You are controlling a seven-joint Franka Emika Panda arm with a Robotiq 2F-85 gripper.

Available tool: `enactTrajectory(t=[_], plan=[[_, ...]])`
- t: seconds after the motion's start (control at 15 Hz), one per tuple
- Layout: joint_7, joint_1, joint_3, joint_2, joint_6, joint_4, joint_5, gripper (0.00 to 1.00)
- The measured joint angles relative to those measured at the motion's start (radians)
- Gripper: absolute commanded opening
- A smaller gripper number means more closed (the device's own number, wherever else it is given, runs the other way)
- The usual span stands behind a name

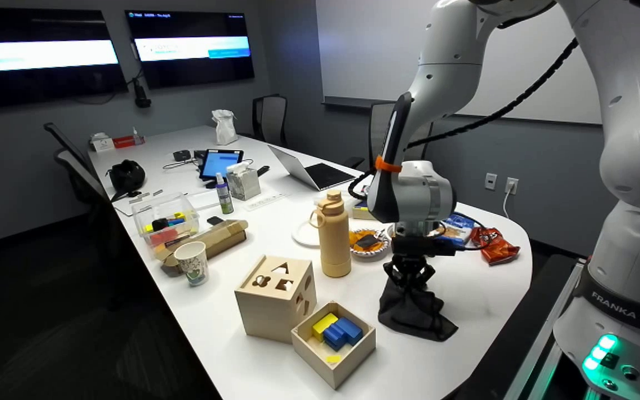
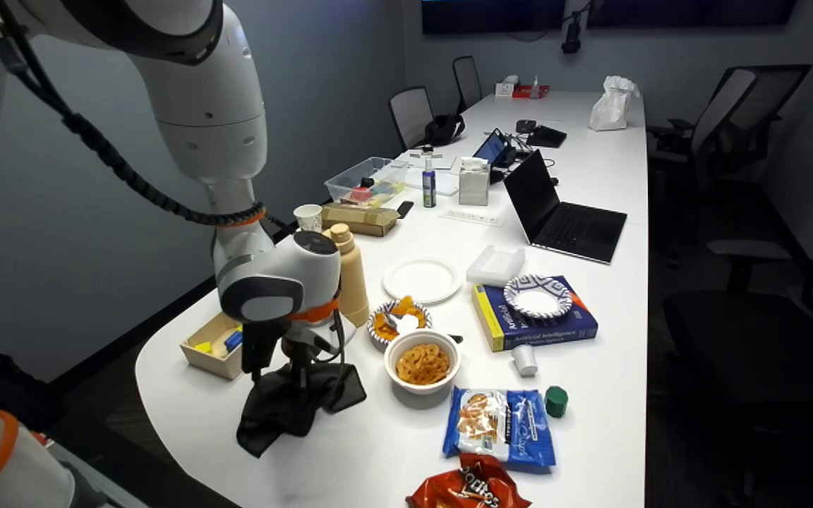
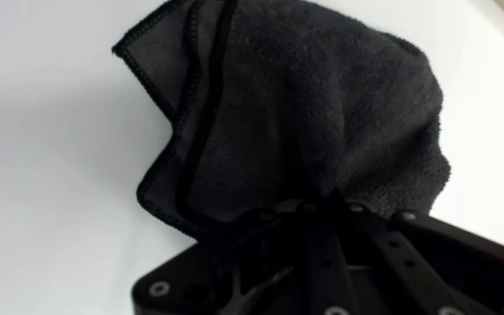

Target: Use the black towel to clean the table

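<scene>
The black towel [image 1: 415, 318] hangs bunched from my gripper [image 1: 408, 278], its lower part spread on the white table [image 1: 464, 361]. In the other exterior picture, the towel [image 2: 276, 408] lies below the gripper [image 2: 299, 370] near the table's rounded end. In the wrist view, the gripper [image 3: 328, 201] is shut on a gathered fold of the dark grey-black towel [image 3: 265, 118]. The towel's stitched edge and one corner stick out to the left there. The fold between the fingertips is mostly hidden in shadow. A faint grey patch [image 1: 481, 311] shows on the table beside the towel; I cannot tell smudge from shadow.
A tan bottle [image 1: 335, 239], a wooden shape box [image 1: 275, 300] and an open box of blocks [image 1: 348, 355] stand beside the towel. A bowl of snacks [image 2: 422, 363], a blue snack bag [image 2: 498, 427] and a red bag [image 2: 473, 487] lie on the table's far side.
</scene>
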Motion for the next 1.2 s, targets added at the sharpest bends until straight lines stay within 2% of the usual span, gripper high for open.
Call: enactTrajectory(t=[0.2,0.4,0.6,0.87,1.0,1.2], plan=[[-0.005,-0.057,-0.024,-0.024,0.02,-0.013,0.006,0.01],[-0.026,-0.127,-0.025,-0.016,0.019,0.035,0.006,0.01],[-0.081,-0.226,0.044,0.006,-0.007,0.102,0.006,0.01],[-0.194,-0.36,0.2,0.039,-0.109,0.152,0.01,0.01],[-0.271,-0.386,0.236,0.039,-0.191,0.147,0.056,0.01],[-0.342,-0.372,0.222,0.032,-0.327,0.117,0.131,0.01]])
